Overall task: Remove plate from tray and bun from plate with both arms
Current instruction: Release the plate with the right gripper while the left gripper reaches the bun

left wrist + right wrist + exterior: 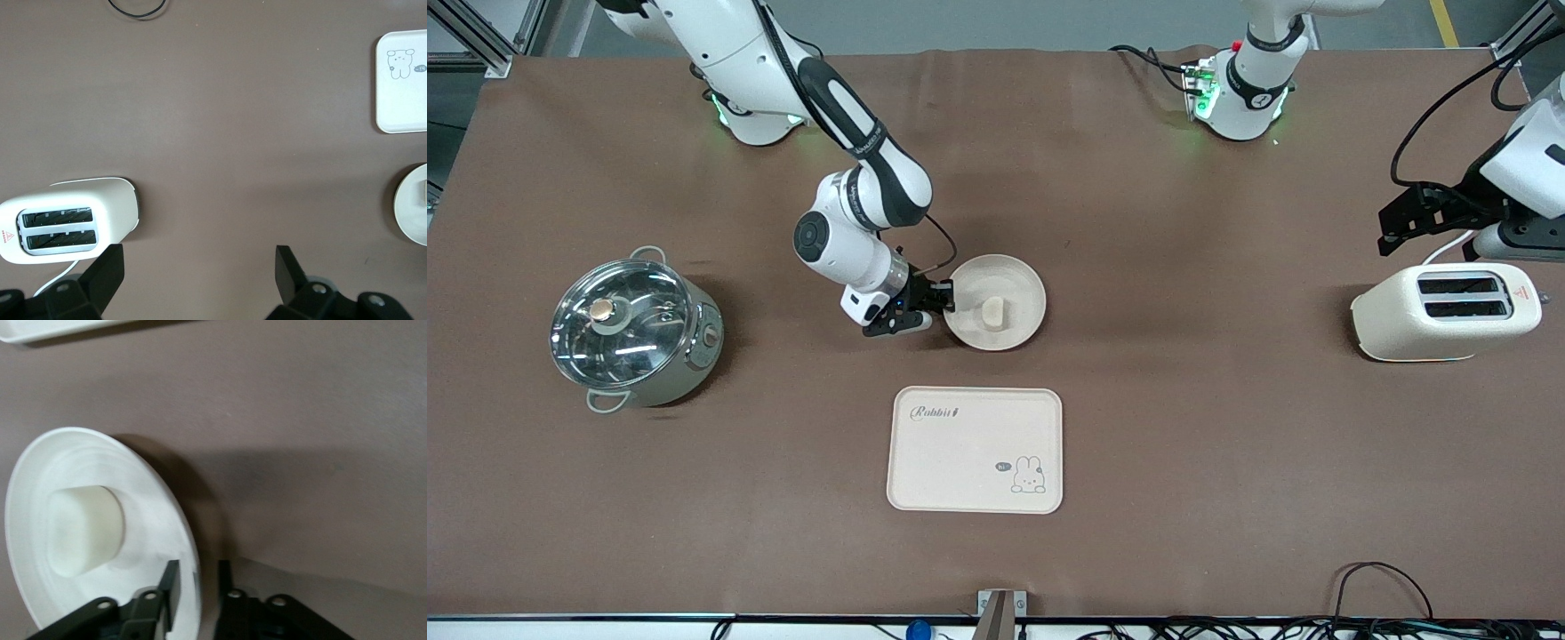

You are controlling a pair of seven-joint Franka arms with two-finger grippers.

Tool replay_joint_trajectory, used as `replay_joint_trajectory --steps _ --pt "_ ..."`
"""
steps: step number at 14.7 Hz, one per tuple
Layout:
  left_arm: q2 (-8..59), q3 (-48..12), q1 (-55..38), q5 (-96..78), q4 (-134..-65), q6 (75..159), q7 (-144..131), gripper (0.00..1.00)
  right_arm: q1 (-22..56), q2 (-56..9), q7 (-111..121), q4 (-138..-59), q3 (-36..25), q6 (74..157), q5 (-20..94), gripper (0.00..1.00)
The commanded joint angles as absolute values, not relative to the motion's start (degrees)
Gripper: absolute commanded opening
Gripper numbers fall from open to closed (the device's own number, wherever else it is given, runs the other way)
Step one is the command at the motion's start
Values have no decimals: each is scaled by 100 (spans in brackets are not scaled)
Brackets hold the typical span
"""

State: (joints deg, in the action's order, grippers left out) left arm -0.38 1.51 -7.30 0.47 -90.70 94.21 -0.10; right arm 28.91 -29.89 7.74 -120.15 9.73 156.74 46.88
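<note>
The round cream plate [1009,283] lies on the brown table, farther from the front camera than the tray [975,449], which holds nothing. The small pale bun [991,311] sits on the plate. My right gripper [945,298] is opening at the plate's rim at the side toward the right arm's end. In the right wrist view its jaws [197,570] straddle the rim of the plate [100,453], one finger inside and one outside, with the bun [83,530] close by. My left gripper [1392,227] is open and empty in the air by the toaster, its jaws [200,257] spread wide.
A cream toaster [1445,311] stands at the left arm's end of the table and shows in the left wrist view [67,217]. A steel pot with a glass lid [636,324] stands at the right arm's end. Cables run along the table's near edge.
</note>
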Motion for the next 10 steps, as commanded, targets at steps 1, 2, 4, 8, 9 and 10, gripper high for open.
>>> replay_joint_trajectory --steps 1,2,4,8,9,10 --pt "-9 -78 -730 -26 -9018 9098 -341 100 2647 -2235 844 -12716 1011 15662 4869 100" --pt "-17 -201 -729 -35 -9018 9044 -578 100 2593 -1902 818 -12848 1002 15671 4878 100" --pt "17 -621 -756 -53 -9026 9070 -1165 100 2401 -1330 643 -12998 967 15436 4869 100" --pt "990 -2036 -843 -62 -9009 10077 -3212 100 1313 -293 580 -13069 941 13733 4756 100" --pt "1324 -2257 -913 -1 -9000 10420 -3504 100 962 -107 580 -13078 932 13441 4494 100" --pt "1658 -2354 -1088 43 -9000 10815 -3759 100 549 103 580 -13069 932 13186 3865 100"
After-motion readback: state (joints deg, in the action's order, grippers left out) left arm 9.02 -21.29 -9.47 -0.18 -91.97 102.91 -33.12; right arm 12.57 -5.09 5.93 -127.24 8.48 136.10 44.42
